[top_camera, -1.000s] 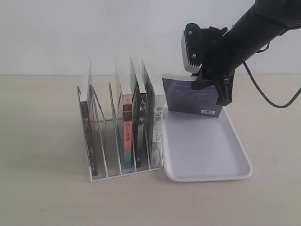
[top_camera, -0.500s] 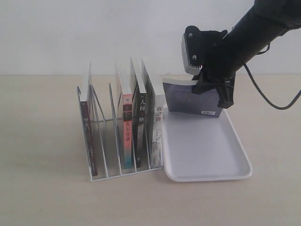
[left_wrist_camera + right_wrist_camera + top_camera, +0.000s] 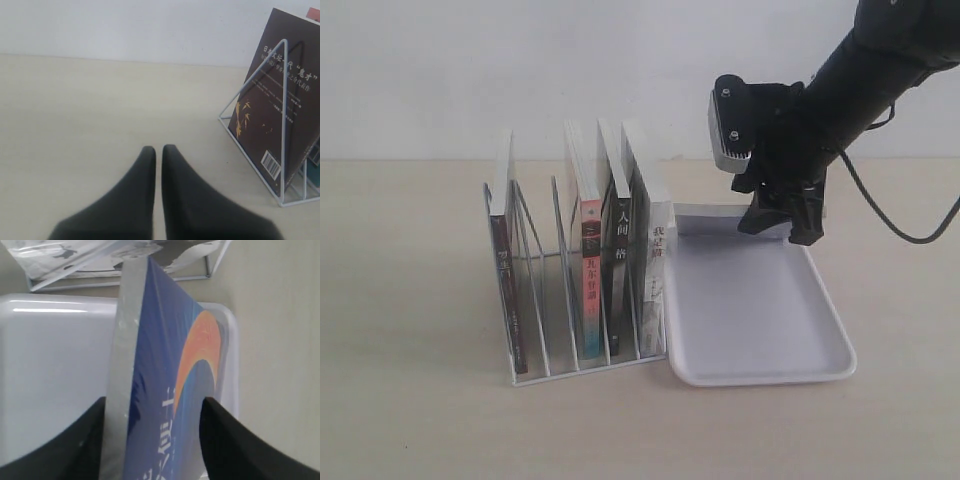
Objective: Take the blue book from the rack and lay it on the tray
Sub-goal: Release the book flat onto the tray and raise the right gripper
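We judge the blue book (image 3: 170, 340) light, thin and slick, best pinched across both covers near an edge; our right hand (image 3: 155, 402) stands spread around it, over the tray (image 3: 50, 365).

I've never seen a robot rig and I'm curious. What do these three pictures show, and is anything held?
It is a robot with two arms, each ending in two jaws. One picture is taken from off the arms; the other two come from cameras on the wrists. On the table stand a wire rack of upright books and a white tray. The right arm holds its jaws open over the tray's far end, the blue book leaning loose between them. The left arm's jaws are shut on nothing near the rack.
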You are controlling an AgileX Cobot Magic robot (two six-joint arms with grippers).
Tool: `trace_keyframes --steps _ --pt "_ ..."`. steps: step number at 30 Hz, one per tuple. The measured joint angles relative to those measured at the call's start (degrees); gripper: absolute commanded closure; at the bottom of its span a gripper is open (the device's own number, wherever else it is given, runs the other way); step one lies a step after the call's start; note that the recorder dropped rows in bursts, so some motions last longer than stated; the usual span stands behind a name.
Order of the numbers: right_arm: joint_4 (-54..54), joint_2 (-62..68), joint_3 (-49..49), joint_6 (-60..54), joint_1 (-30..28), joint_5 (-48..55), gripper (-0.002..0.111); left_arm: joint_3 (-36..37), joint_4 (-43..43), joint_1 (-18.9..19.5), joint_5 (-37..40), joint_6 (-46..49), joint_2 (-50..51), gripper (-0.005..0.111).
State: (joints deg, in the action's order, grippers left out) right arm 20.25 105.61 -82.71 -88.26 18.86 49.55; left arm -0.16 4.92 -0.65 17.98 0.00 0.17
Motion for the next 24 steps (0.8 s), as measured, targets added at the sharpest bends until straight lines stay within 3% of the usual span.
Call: trace_keyframes --steps 11,19,24 --pt "0.0 -0.3 0.0 2.0 0.0 0.3 0.055 0.0 0.0 0.0 0.0 0.0 0.0 0.102" --pt "-0.1 -9.0 0.0 5.2 0.0 2.9 0.055 0.0 0.0 0.0 0.0 0.0 0.0 0.102" --pt "-0.1 -14.1 0.0 11.9 0.0 4.3 0.064 0.0 0.0 0.0 0.0 0.0 0.0 0.102"
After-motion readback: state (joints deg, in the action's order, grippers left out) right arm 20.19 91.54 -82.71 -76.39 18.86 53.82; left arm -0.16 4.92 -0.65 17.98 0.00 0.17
